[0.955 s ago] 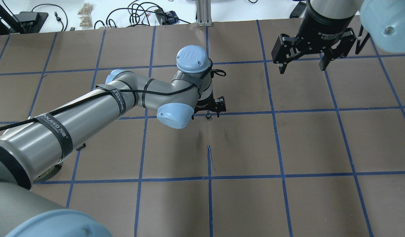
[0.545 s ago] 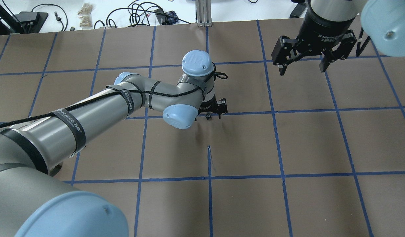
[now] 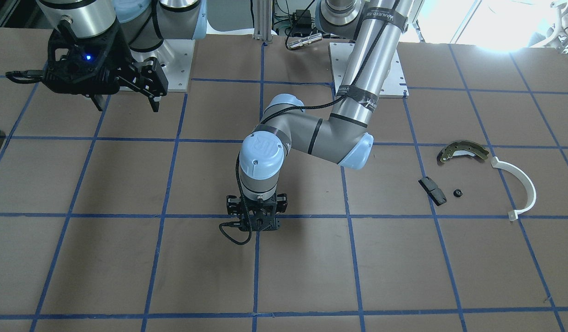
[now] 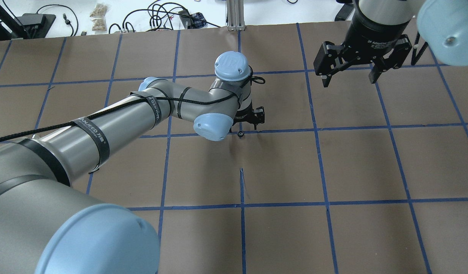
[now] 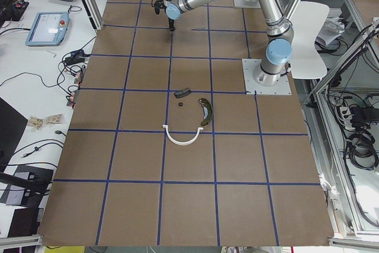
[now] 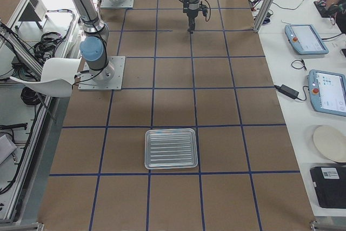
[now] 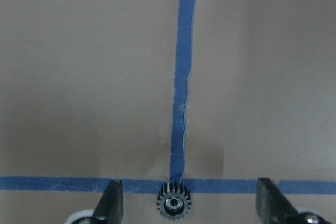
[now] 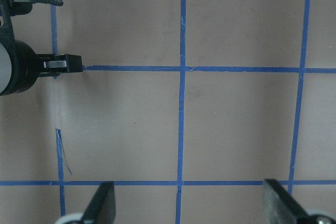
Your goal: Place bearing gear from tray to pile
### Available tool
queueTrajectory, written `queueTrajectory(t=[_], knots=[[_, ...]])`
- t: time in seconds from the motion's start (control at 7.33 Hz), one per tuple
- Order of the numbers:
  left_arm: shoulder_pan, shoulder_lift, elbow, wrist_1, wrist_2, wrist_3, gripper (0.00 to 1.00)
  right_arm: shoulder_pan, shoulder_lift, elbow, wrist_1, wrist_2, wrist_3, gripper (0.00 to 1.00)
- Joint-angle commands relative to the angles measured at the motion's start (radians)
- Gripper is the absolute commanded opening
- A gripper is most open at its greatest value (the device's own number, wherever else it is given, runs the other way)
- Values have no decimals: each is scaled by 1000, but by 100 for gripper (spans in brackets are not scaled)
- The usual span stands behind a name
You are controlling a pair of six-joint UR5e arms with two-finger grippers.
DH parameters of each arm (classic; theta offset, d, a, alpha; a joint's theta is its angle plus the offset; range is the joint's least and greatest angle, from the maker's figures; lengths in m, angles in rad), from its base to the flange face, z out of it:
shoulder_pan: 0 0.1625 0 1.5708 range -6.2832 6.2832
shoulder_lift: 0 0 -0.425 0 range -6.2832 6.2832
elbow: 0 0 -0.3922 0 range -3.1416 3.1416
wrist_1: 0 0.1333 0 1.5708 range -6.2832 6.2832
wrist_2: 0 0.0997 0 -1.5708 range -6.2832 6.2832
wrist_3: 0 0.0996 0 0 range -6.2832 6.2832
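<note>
The bearing gear (image 7: 175, 203), small, dark and toothed, lies on the paper at a blue tape crossing. It also shows in the overhead view (image 4: 240, 134). My left gripper (image 7: 190, 205) is open and points straight down, one finger on each side of the gear, not touching it. My right gripper (image 4: 348, 80) is open and empty, held high over the table's far right. The tray (image 6: 171, 148) lies flat and shows nothing in it. The pile lies apart: a brake shoe (image 3: 463, 151), a white half-ring (image 3: 523, 182) and a black pad (image 3: 432, 190).
A small black round part (image 3: 457, 192) lies next to the black pad. The table is brown paper with a blue tape grid. Cables and tablets lie past the far edge (image 4: 157, 17). The two arm bases stand on metal plates (image 3: 367, 69).
My left arm has swung a little to the right and away, the wrist staying over the gear. The gear has not moved. My right gripper has barely shifted.
</note>
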Motion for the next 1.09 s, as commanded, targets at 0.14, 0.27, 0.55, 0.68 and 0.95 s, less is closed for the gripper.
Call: queueTrajectory(t=[0.14, 0.27, 0.55, 0.68, 0.95], knots=[[2, 2, -11, -6, -1, -1, 73, 0, 0, 0, -1, 0, 0, 100], [3, 4, -10, -9, 0, -4, 56, 2, 0, 0, -1, 2, 2, 100], [11, 12, -14, -40, -1, -1, 24, 2, 0, 0, -4, 2, 2, 100], [12, -1, -8, -40, -3, -7, 23, 2, 1, 0, -15, 2, 2, 100], [61, 46, 21, -120, -1, 5, 21, 2, 2, 0, -16, 2, 2, 100]])
